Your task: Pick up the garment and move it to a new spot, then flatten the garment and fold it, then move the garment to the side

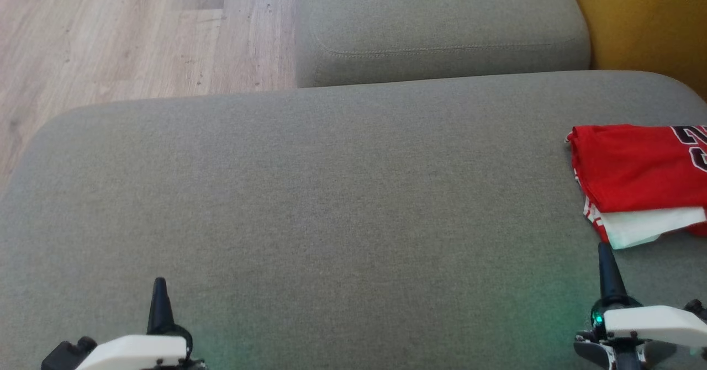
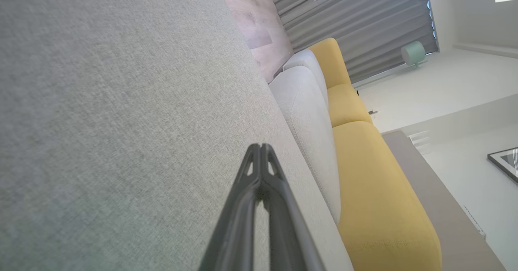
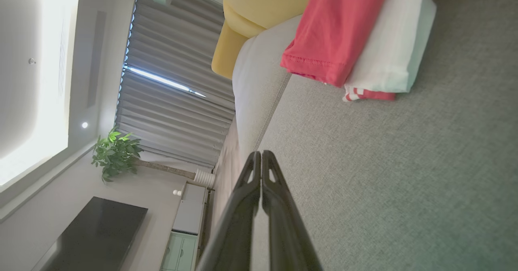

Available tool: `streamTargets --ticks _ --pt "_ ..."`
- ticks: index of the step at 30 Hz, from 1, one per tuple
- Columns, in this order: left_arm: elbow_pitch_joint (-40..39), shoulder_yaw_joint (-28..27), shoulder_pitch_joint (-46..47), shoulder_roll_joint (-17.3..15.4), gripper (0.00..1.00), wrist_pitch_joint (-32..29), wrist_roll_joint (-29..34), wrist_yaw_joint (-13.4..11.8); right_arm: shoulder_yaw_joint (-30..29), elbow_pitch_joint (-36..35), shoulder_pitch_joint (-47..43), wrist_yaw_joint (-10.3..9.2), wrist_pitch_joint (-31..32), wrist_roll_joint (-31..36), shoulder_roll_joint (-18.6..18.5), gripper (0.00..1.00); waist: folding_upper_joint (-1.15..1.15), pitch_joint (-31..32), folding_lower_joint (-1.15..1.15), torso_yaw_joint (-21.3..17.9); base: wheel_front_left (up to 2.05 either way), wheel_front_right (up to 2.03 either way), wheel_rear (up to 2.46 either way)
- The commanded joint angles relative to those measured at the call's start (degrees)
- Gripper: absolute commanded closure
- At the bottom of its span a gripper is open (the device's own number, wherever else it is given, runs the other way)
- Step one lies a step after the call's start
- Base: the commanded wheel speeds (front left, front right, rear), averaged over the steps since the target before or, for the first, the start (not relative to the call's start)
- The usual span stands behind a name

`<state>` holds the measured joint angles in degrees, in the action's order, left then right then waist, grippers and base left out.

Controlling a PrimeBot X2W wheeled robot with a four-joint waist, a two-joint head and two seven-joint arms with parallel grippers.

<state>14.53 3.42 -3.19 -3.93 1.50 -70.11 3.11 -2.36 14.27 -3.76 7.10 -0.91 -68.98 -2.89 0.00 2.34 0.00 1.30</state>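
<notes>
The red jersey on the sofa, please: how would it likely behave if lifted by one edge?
Probably floppy: the red jersey is thin cloth folded in soft layers, so it would likely unfold and droop. Pushed across the textured cushion, it may bunch rather than slide.

The room is bright. Daylight slips through a gap in the curtain (image 3: 174, 101). Beside the curtain the ceiling (image 3: 36, 81) glares white. My wrist pictures bend at the edges; my jaws look blurry.

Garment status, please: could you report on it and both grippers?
Left gripper shut, empty. Right gripper shut, empty, tip just short of the garment. Garment folded, right side of the sofa seat. No obstruction seen.
</notes>
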Motion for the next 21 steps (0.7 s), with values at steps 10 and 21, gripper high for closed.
streamTargets --ticks 10,21 --pt "-1.3 -3.6 5.2 -0.7 1.0 -1.9 -7.7 1.7 -0.3 -1.3 5.1 0.31 1.8 -8.0 -1.3 1.0 0.0 -0.8 0.0 -0.4 0.0 0.0 0.0" --pt "-1.0 -5.4 7.0 -0.7 1.0 -3.8 -15.1 2.9 -1.2 -0.8 7.3 0.34 3.7 -15.6 -1.3 1.0 0.0 -1.6 0.0 -0.8 0.0 0.0 0.0"
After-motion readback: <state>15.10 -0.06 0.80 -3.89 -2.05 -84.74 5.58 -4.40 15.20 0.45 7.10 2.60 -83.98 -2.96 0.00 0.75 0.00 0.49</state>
